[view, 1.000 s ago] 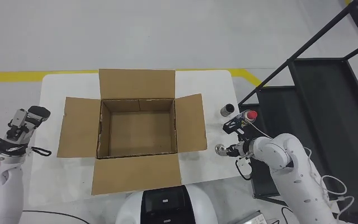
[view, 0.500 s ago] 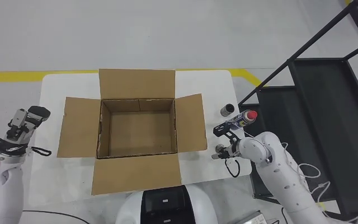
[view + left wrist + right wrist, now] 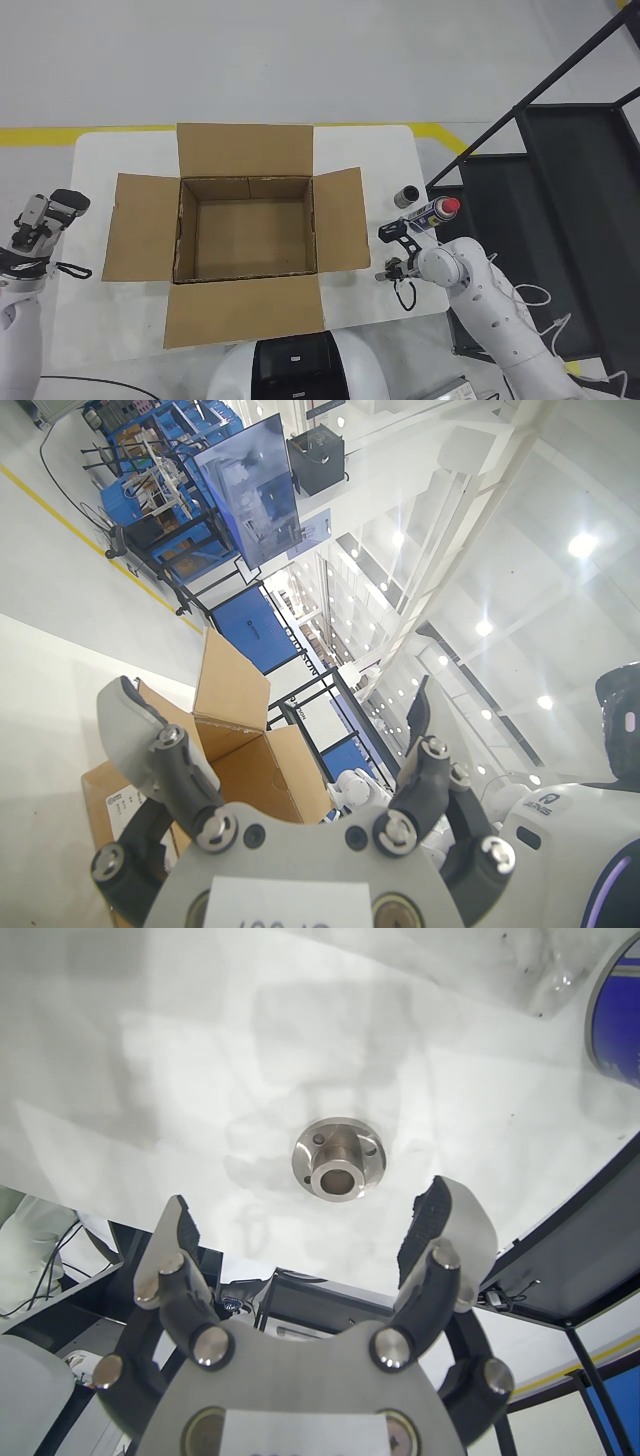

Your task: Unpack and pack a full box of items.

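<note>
The right arm has swung in toward the box (image 3: 245, 150), so the right gripper (image 3: 306, 1200) now hangs just off the edge of the right-hand flap, where a second ago it was nearer the table's (image 3: 120, 160) rim. The left arm, the box and the loose items have not shifted.

The box is plain brown cardboard in the middle of the white table. All four flaps are folded out flat, and its walls and floor show bare.

The right gripper's fingers are spread wide and grip nothing. In its wrist view the flange (image 3: 340, 1165) sits on the table beyond the fingertips, apart from both. The flange is a small silver metal piece standing on its wide round base, which has bolt holes, with its hollow hub pointing up.

Just beside the flange, farther from the box, the can (image 3: 437, 208) stands upright near the table's right edge, its red cap on top.

The left gripper (image 3: 270, 710) is held over the table's left edge, well apart from the box, its fingers spread and holding nothing.
</note>
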